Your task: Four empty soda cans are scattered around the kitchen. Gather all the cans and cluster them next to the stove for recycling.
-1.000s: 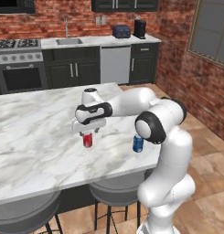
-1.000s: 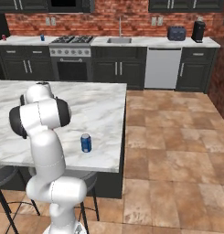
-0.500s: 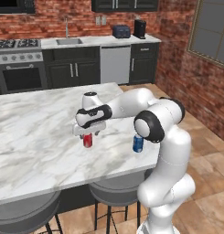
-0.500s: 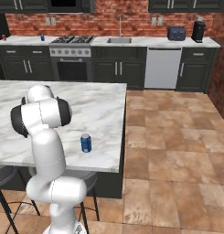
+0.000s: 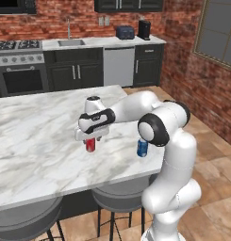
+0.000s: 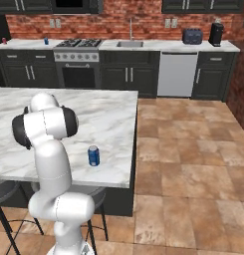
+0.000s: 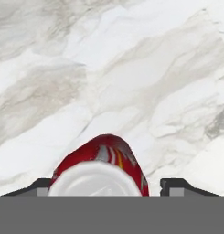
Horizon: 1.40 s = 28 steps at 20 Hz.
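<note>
Gripper (image 5: 91,140) lowered over an upright red can (image 5: 90,145) on the island (image 5: 37,141); jaws apart, flanking the can; blue can (image 5: 142,148) nearby.

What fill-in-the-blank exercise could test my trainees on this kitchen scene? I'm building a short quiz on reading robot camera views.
1. The gripper is lowered over a ____ soda can on the island counter.
2. The can standing near the island's edge, beside the arm, is ____.
3. That can stands ____, not tipped over.
4. The stove stands against the ____ wall.

Missing words: red; blue; upright; brick
</note>
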Motion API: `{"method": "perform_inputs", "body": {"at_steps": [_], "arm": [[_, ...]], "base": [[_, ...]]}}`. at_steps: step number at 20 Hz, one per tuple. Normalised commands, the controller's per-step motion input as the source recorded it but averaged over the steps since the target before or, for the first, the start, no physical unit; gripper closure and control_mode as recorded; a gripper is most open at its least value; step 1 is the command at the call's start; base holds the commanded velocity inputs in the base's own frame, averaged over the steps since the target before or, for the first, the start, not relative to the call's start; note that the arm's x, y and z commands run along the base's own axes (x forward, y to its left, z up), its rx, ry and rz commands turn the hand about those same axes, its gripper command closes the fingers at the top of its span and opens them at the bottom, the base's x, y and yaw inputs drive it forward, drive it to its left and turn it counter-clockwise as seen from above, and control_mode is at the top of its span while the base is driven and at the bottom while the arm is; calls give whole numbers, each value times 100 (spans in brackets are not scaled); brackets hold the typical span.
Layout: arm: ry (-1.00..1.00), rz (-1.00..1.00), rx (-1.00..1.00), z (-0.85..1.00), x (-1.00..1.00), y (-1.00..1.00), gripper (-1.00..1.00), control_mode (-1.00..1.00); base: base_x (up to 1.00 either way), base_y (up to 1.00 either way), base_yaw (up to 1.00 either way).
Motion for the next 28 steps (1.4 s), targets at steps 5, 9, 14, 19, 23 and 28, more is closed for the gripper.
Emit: {"method": "perform_inputs", "body": {"at_steps": [5, 9, 14, 19, 23, 28], "arm": [[-2, 0, 0, 7, 0, 0, 100, -100], [-13, 0, 0, 65, 0, 0, 100, -100], [-7, 0, 0, 70, 0, -4, 100, -100], [-2, 0, 0, 76, -12, -45, 100, -100], [-5, 0, -1, 29, -45, -57, 100, -100], [0, 0, 0, 37, -60, -70, 100, -100]], "base": [[0, 0, 0], [0, 0, 0], [0, 0, 0], [0, 0, 0], [0, 0, 0], [0, 0, 0]]}}
